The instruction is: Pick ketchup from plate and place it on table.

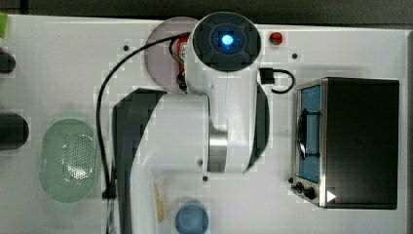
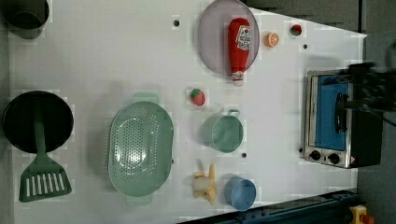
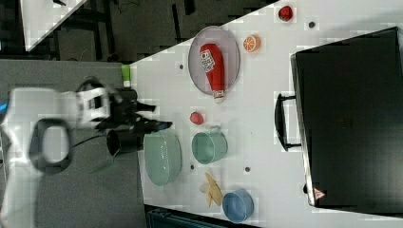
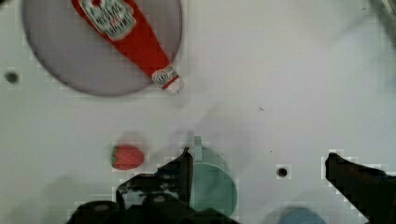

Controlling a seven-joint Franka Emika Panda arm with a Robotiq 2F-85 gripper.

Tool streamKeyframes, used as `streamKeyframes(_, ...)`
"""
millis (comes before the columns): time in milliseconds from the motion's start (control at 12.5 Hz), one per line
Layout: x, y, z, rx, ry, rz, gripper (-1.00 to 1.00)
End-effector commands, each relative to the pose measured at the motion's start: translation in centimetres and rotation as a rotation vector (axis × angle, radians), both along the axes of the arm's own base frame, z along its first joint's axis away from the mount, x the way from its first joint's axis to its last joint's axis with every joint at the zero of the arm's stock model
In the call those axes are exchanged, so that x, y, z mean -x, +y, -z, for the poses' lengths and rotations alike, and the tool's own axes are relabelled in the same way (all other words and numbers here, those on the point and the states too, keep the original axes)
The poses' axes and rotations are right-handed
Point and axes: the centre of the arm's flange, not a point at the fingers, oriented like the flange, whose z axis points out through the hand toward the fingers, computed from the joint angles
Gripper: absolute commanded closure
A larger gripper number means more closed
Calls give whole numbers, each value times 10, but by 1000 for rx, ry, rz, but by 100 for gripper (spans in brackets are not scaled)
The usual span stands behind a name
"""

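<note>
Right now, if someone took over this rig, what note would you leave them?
Gripper: fingers open, holding nothing, hanging above the table near the teal cup.
Ketchup: lying on its side on the plate, cap end poking past the rim.
Done: nothing yet; the ketchup is untouched.
Left: move over the ketchup, come down, grasp it, lift it off the plate, set it on a bare stretch of table.
</note>
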Motion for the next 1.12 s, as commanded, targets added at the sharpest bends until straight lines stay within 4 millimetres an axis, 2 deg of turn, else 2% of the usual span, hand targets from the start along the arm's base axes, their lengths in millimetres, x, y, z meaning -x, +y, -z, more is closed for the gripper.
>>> streamKeyframes(80,-14,18,17,-29,-15,-199,-100)
streamKeyframes(480,-46,33,98,-77,-37,-442,-100)
streamKeyframes(640,-58,34,129,-85,-61,-487,-100)
streamKeyframes(1120,-99,46,193,-44,-83,-572,-100)
